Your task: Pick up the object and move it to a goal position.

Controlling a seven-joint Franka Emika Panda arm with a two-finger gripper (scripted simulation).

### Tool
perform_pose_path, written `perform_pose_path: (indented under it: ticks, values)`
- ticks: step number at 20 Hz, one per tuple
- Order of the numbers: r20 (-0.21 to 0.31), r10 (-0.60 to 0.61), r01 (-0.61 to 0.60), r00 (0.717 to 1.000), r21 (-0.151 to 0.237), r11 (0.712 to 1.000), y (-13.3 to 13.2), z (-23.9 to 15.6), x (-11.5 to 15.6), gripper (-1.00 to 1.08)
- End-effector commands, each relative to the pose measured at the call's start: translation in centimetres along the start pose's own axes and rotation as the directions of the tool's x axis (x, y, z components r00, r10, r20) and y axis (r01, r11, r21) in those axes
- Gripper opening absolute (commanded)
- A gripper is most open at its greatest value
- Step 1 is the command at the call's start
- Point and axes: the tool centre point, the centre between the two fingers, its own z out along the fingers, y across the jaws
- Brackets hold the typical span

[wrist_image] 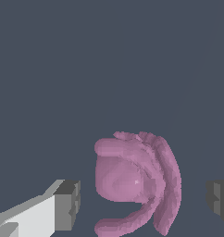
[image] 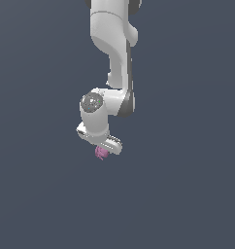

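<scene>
The small pink-purple lumpy object with curved ridges [wrist_image: 134,183] sits between the white gripper's [wrist_image: 144,201] grey-tipped fingers [wrist_image: 67,205], which stand apart, with a clear gap to each side of it. In the exterior view it [image: 101,153] shows just beneath the gripper [image: 104,147], with plain dark ground around.

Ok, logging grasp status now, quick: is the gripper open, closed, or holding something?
Gripper: open, holding nothing. The pink object sits between the fingers, a gap showing on each side.
</scene>
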Motion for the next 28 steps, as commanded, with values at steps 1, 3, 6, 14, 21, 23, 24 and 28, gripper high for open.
perform_pose_path:
  ticks: [1,3,6,14,21,23,24,28]
  values:
    - [0.001,0.002,-0.002,1.000,0.000,1.000,0.0,1.4,-0.1,1.00]
    - [0.001,0.003,-0.003,1.000,0.000,1.000,0.1,2.2,-0.1,1.00]
    - [0.001,0.003,-0.003,1.000,0.000,1.000,0.0,2.8,0.0,1.00]
    - [0.001,0.003,-0.003,1.000,0.000,1.000,0.0,2.9,0.0,-1.00]
    - [0.000,0.003,-0.003,1.000,0.000,1.000,-0.1,2.8,0.0,-1.00]
    - [0.000,0.003,-0.003,1.000,0.000,1.000,-0.2,2.6,-0.3,-1.00]
    - [0.000,0.003,-0.003,1.000,0.000,1.000,-0.4,2.5,-0.5,-1.00]
    - [0.000,0.003,-0.003,1.000,0.000,1.000,-1.2,1.9,-1.6,-1.00]
